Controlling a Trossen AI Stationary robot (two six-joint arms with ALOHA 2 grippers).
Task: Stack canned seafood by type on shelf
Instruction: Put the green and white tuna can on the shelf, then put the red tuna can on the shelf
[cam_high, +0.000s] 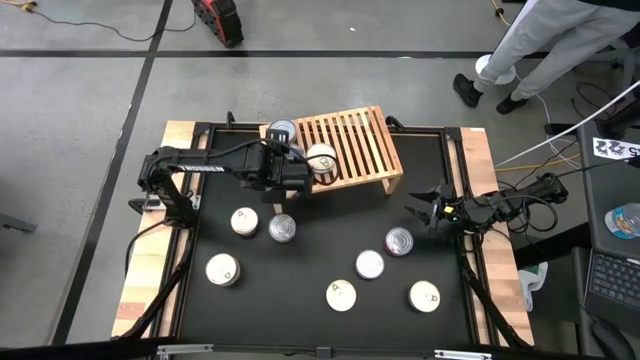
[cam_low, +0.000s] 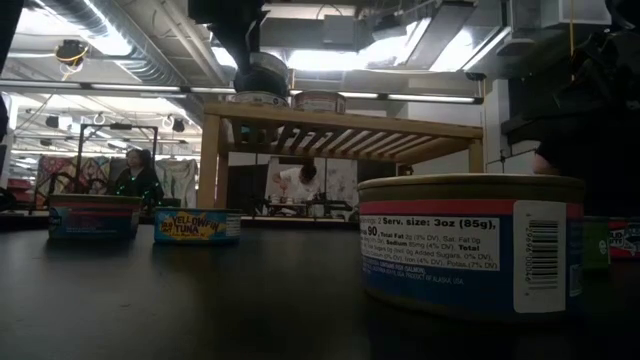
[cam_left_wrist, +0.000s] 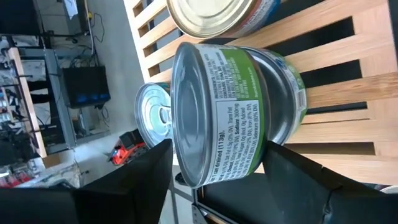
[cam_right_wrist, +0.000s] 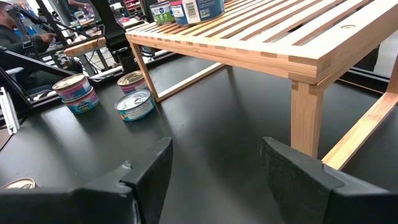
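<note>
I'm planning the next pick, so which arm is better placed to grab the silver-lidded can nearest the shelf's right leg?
Right, probably. The right gripper hangs open beside that can, while the left gripper is over the shelf, closed on a green-labelled can.

Grey concrete floor (cam_high: 330, 25) runs around the table, crossed by dark tape lines, and a person's grey-trousered legs (cam_high: 545, 45) in dark shoes stand on it near one corner. Overhead, long strip lights (cam_low: 130, 87) glow under silver ducting (cam_low: 95, 25). At the edge sits an open laptop (cam_high: 610, 285), with loose cables (cam_high: 545, 150) trailing beside it.
</note>
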